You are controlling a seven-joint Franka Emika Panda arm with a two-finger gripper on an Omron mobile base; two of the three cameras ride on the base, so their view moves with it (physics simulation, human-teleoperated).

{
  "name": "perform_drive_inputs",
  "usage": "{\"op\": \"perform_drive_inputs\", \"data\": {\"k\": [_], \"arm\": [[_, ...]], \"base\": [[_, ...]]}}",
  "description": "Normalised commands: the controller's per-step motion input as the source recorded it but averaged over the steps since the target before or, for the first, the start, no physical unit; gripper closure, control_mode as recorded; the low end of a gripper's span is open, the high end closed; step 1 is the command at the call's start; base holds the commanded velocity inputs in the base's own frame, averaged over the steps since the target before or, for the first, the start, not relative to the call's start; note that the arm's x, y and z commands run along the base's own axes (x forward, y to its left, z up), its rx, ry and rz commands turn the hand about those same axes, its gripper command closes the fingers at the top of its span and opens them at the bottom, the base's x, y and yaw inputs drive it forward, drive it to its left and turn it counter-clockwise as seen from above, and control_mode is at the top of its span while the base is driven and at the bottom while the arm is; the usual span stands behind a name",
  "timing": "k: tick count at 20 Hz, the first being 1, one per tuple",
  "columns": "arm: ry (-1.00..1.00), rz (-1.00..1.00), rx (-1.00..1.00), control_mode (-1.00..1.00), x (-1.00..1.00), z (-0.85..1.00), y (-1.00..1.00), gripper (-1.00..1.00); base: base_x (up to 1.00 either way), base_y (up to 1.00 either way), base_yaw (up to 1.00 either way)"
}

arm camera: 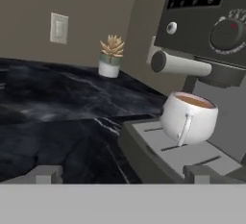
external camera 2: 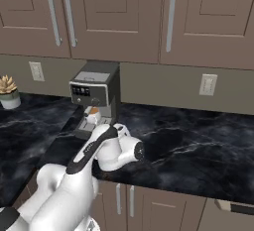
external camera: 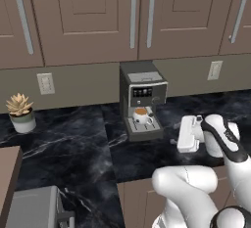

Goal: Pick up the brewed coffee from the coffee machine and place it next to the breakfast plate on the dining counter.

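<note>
Hand view first, working outward from our pincer [arm camera: 122,175]: its two fingertips sit wide apart at the bottom of the shot with nothing between them, so we're holding nothing yet. Just ahead and a bit to the right sits the mug [arm camera: 188,117], full of brown coffee, handle turned toward us, parked on the drip tray under the spout of the coffee machine [arm camera: 206,31]. Nothing is touching the mug as far as we can tell.

From the left base camera, our hand hangs beside the machine [external camera: 142,100], off to one side of the tray and not lined up with the mug yet. Further back past the mug there's a little potted plant [arm camera: 111,57] by the wall.

So progress-wise: basically the approach only. Grabbing, lifting, and carrying it over to the breakfast plate are all left, we reckon.
</note>
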Motion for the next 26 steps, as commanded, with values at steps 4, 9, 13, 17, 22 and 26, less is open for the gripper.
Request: {"op": "perform_drive_inputs", "data": {"k": [4,9,13,17,22,26], "arm": [[0.00,-0.05,0.00,-1.00,0.25,0.00,0.32,-1.00],[0.00,-0.04,0.00,-1.00,0.25,0.00,0.31,-1.00],[-0.02,-0.06,0.03,-1.00,0.21,0.00,0.13,-1.00],[0.00,-0.09,0.04,-1.00,0.21,-0.01,0.24,-1.00],[0.00,-0.10,0.05,-1.00,0.29,-0.03,0.16,-1.00],[0.00,-0.03,0.01,-1.00,0.31,-0.21,0.03,-1.00]], "base": [[0.00,0.00,0.00],[0.00,0.00,0.00],[0.00,0.00,0.00],[0.00,0.00,0.00],[0.00,0.00,0.00],[0.00,0.00,0.00]]}}
